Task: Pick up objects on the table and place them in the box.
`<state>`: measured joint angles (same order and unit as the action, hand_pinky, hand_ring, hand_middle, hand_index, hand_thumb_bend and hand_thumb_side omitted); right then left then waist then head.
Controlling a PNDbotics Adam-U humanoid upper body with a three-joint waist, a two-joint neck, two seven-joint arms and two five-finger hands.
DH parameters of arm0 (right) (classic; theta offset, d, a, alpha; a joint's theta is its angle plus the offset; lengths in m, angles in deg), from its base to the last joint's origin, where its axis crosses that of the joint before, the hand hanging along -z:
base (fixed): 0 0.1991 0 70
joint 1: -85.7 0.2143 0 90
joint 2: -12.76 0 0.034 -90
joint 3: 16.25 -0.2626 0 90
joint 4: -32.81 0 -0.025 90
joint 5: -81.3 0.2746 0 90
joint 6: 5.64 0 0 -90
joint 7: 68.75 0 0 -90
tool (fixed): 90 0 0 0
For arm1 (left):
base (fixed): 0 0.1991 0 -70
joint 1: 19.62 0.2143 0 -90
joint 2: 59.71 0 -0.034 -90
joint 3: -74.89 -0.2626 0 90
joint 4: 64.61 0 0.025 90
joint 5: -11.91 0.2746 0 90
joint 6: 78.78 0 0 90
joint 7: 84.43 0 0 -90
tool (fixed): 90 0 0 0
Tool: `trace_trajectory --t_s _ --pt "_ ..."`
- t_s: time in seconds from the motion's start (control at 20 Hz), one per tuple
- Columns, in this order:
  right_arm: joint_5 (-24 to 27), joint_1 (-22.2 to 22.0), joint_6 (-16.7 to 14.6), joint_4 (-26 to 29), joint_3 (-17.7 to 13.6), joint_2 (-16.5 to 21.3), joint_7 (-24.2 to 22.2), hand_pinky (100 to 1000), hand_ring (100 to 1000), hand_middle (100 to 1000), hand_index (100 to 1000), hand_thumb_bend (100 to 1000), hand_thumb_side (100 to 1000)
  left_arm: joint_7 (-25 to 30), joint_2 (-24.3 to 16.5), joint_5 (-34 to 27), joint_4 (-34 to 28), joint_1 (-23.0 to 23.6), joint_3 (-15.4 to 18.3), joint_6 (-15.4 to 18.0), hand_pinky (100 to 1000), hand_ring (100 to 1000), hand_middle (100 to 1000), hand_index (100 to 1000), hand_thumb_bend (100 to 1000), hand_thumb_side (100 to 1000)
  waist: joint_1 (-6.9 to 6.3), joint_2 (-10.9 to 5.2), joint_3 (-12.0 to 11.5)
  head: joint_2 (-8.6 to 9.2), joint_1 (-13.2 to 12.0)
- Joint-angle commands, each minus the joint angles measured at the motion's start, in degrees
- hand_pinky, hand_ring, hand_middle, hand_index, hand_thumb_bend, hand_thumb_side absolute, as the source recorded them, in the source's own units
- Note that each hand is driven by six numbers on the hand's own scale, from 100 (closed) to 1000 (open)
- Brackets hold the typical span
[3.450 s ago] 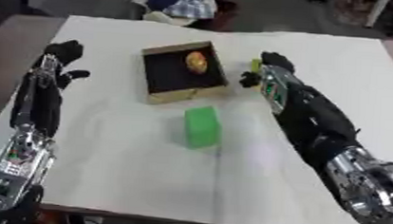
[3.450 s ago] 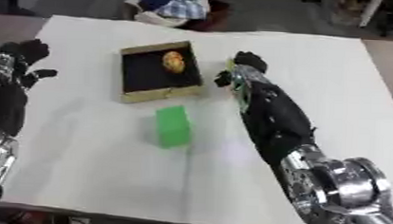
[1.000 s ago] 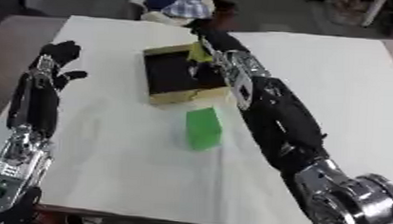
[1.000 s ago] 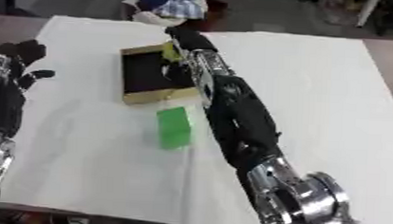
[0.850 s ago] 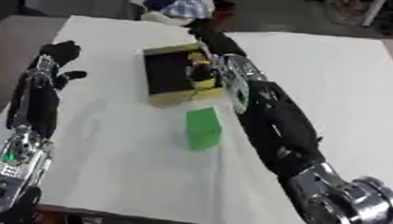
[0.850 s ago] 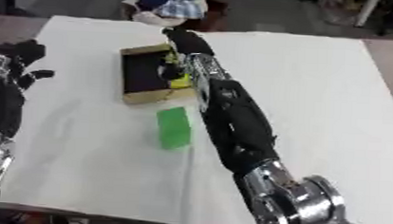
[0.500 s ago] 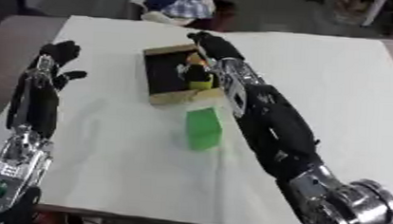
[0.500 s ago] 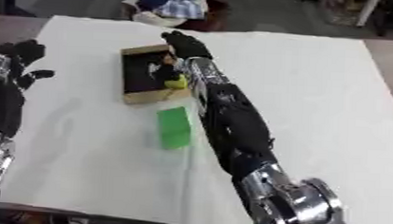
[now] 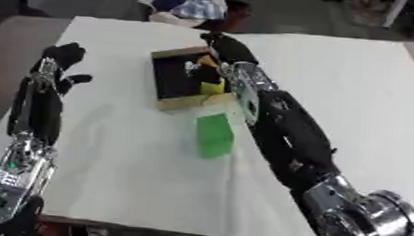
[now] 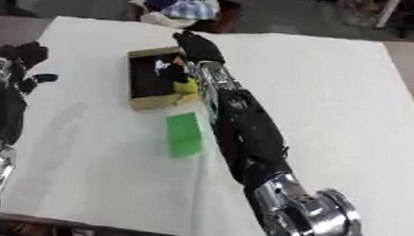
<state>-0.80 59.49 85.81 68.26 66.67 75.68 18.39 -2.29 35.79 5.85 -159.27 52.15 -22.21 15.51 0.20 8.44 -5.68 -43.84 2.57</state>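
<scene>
A shallow box (image 9: 172, 96) with tan cardboard walls and a dark inside sits on the white tabletop (image 9: 334, 80), toward its far middle, turned a little askew. Inside it, near the right wall, lies something yellow (image 9: 212, 86), with a pale bit just beside it that is too blurred to make out. The right hand (image 9: 224, 46) hangs over the far right corner of the box, its dark fingers bent downward toward the inside; whether they are pinching anything cannot be told from either view, since the hand and the box's dark floor run together. The right arm stretches from the lower right corner of the view across the tabletop to that corner, black along the forearm with a silver joint near the camera. Just in front of the box's near wall, apart from it, a green block (image 9: 215, 135) lies flat on the tabletop, one face turned toward the camera and close beside the right forearm. Well to the left, the left hand (image 9: 62, 58) is raised near the tabletop's left edge, fingers relaxed and spread, holding nothing, with its arm running down the left side of the view. Beyond the tabletop's far edge lies a heap of blue and white cloth (image 10: 176, 2).
</scene>
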Motion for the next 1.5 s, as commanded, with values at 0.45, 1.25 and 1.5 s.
trace_trajectory --t_s 0.45,1.25,1.5 --pt "6.6 3.1 -6.7 3.0 3.6 3.8 0.0 868 906 928 1000 100 750 -0.1 -0.7 -0.2 -0.7 -0.5 0.7 0.1 717 899 755 818 100 924 -0.59 -0.95 0.4 -0.28 -0.1" --pt "20.5 2.7 -21.9 13.4 18.6 16.1 -4.3 849 879 913 990 100 657 -0.3 -1.5 0.0 -0.7 -0.2 0.9 0.1 717 904 756 818 100 924 -0.29 -0.92 1.4 -0.28 0.4" --pt "25.2 -0.6 -26.6 18.4 23.2 19.1 -6.9 844 863 899 990 100 684 -0.6 -1.9 0.1 -0.6 0.0 1.2 0.1 717 906 756 818 100 924 -0.12 -0.81 1.9 -0.28 -0.3"
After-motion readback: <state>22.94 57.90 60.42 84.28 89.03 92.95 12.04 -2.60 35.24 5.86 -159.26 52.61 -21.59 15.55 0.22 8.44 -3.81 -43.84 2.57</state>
